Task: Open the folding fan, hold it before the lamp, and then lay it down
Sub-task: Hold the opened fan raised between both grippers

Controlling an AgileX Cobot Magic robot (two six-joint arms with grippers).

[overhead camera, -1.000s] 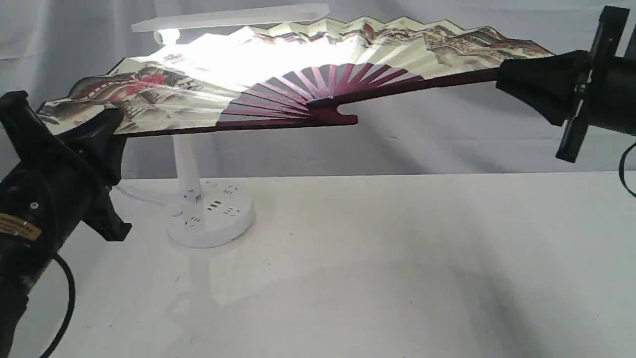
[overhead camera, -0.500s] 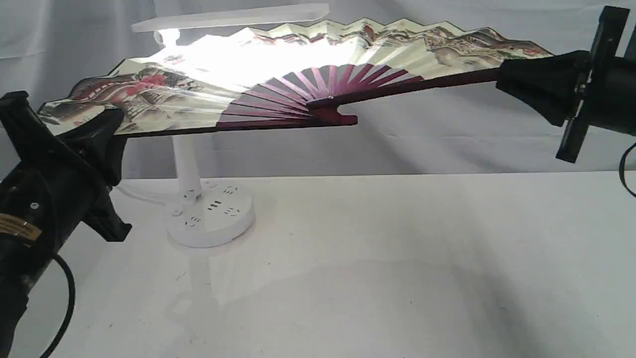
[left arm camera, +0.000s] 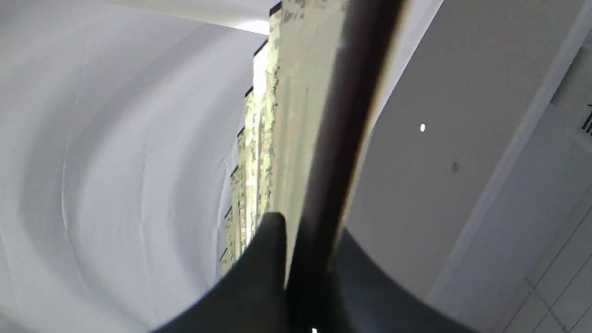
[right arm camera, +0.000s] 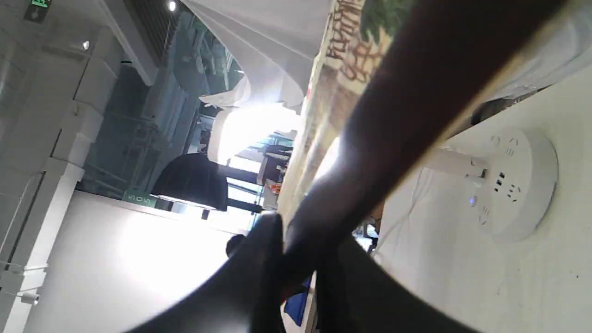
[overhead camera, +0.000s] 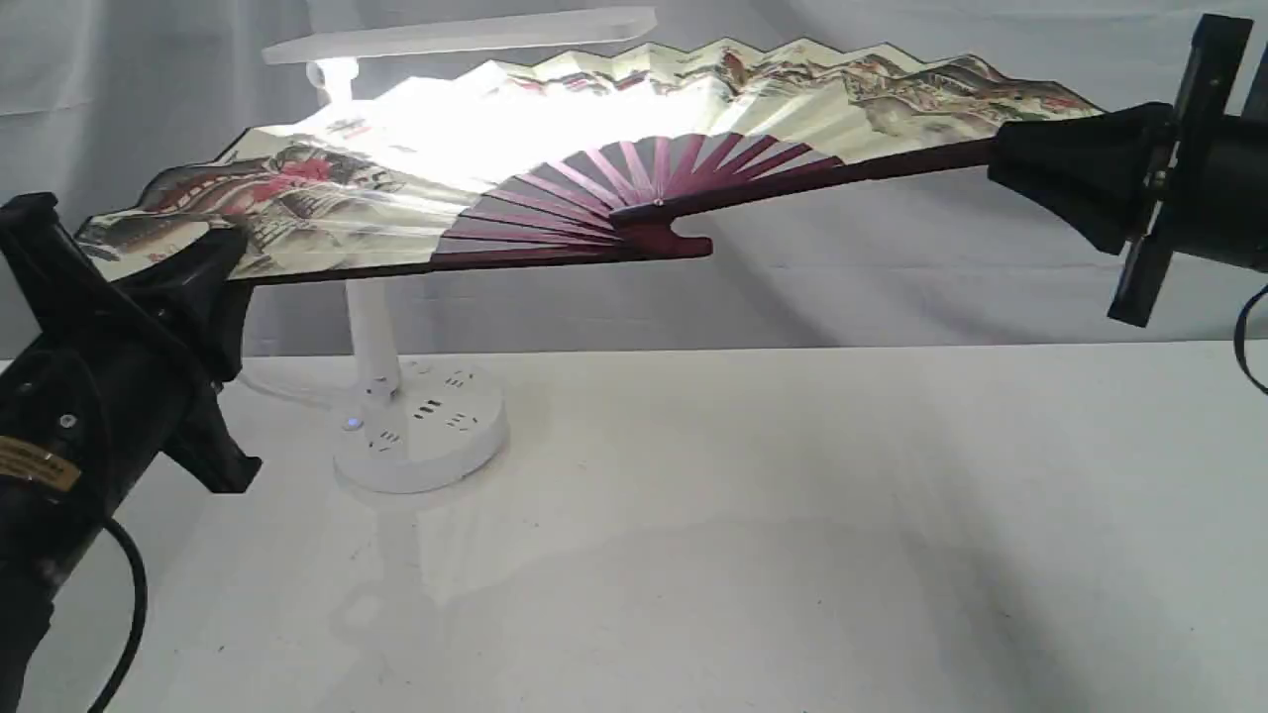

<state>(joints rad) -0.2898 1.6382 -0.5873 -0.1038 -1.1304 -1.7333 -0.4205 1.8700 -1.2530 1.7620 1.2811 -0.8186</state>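
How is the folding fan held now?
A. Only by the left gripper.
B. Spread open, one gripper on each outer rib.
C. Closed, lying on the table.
B: the folding fan is spread open in the air, the left gripper shut on one outer rib and the right gripper on the other.

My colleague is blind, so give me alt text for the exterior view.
An opened folding fan, cream with a painted landscape and maroon ribs, is held in the air by the left pincer and right pincer, one clamped on each end rib. It hangs before a lit white desk lamp whose glow shines through the paper, above a white table.
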